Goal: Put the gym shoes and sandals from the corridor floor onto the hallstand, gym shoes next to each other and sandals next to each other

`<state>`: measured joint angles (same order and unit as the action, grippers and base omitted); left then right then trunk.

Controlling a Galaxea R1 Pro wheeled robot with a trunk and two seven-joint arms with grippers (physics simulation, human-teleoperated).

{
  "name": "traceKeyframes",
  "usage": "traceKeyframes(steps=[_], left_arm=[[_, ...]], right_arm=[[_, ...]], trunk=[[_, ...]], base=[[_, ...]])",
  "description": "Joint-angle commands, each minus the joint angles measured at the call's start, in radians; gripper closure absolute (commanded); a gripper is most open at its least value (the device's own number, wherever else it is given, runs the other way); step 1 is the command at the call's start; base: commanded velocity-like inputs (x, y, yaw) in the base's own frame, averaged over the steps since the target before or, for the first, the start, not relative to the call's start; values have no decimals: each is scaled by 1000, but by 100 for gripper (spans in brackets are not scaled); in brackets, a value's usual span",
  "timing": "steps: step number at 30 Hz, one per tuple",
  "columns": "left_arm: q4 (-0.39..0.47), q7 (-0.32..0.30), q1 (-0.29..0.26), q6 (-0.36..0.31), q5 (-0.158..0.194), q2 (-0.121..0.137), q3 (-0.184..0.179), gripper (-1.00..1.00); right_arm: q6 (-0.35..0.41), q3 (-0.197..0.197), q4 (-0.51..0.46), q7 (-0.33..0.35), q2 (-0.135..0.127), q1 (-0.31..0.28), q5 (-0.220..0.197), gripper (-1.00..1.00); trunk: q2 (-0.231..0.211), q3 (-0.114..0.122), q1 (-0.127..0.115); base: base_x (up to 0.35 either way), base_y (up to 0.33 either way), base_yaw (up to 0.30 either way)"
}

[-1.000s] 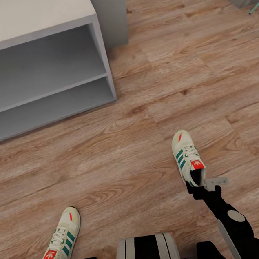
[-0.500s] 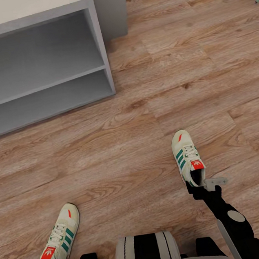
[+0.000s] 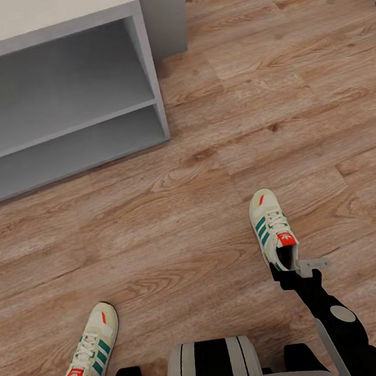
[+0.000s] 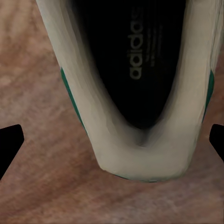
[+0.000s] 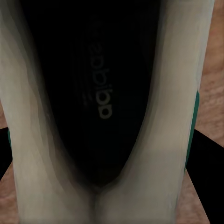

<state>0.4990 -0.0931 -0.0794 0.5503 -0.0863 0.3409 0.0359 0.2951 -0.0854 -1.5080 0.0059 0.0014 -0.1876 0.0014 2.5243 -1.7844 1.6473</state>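
Observation:
Two cream gym shoes with green stripes are in the head view. One gym shoe (image 3: 270,227) is at the right, toe pointing away, with my right gripper (image 3: 287,269) shut on its heel. In the right wrist view its dark opening (image 5: 102,93) fills the space between the black fingers (image 5: 205,177), which press on its sides. The other gym shoe (image 3: 87,362) lies on the corridor floor (image 3: 176,231) at the lower left. My left gripper (image 4: 112,140) is open, and that shoe's heel (image 4: 140,158) sits between its spread fingertips (image 4: 9,144) without touching them. The sandals are out of view.
The hallstand (image 3: 146,68), light grey with two bare shelves, stands at the upper left. A grey wall post (image 3: 163,12) rises just behind its right end. Wood floor stretches to the right, and my base (image 3: 210,370) is at the bottom centre.
The whole picture has shifted a little, so the camera moved. The right shoe has kept its place at my right gripper. The left shoe sits slightly lower in the picture.

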Motion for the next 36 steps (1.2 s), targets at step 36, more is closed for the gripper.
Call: traceKeyframes(steps=[36], left_arm=[[0, -2, 0, 4, -9, -2, 4, -100]], right_arm=[[6, -2, -1, 0, 0, 1, 0, 100]], trunk=[[1, -25, 1]], base=[[21, 1, 0]])
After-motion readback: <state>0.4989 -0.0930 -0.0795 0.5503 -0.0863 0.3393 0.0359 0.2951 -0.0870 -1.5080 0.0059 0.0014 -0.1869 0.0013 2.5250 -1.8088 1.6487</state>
